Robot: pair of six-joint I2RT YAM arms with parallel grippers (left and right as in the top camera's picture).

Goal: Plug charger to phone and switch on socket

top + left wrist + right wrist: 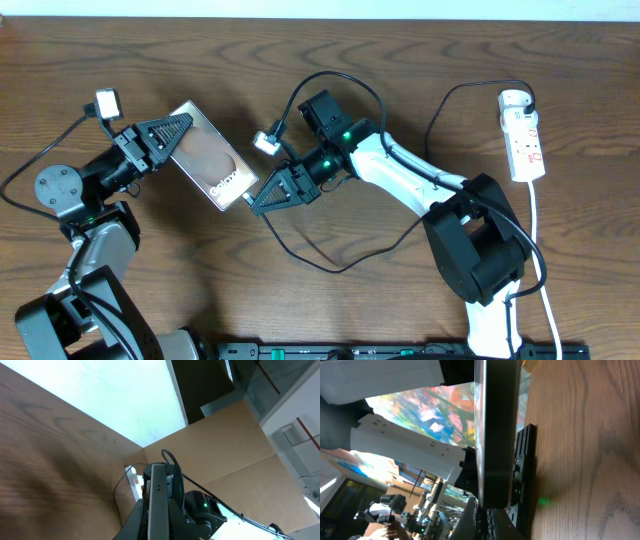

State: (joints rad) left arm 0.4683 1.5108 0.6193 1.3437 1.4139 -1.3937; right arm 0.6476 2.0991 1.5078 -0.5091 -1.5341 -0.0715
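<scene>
The phone [208, 160] is a silvery glossy slab with white lettering at its lower right end, lying slantwise left of centre. My left gripper [180, 133] is shut on its upper left end, and the left wrist view shows the phone [158, 492] edge-on between the left gripper [158, 522] jaws. My right gripper [256, 202] is shut at the lettered end on the plug end of the charger [338, 268]. This thin black cable loops over the table toward the socket [524, 140]. In the right wrist view the right gripper [484, 524] sits at the end of the phone [495, 435]. The plug tip is hidden.
The socket is a white power strip at the far right with a round white plug head on top. Its white cord [541, 250] runs down to the front edge. The right arm's base [480, 240] stands between the cable loop and that cord. The socket [134, 485] shows beyond the phone.
</scene>
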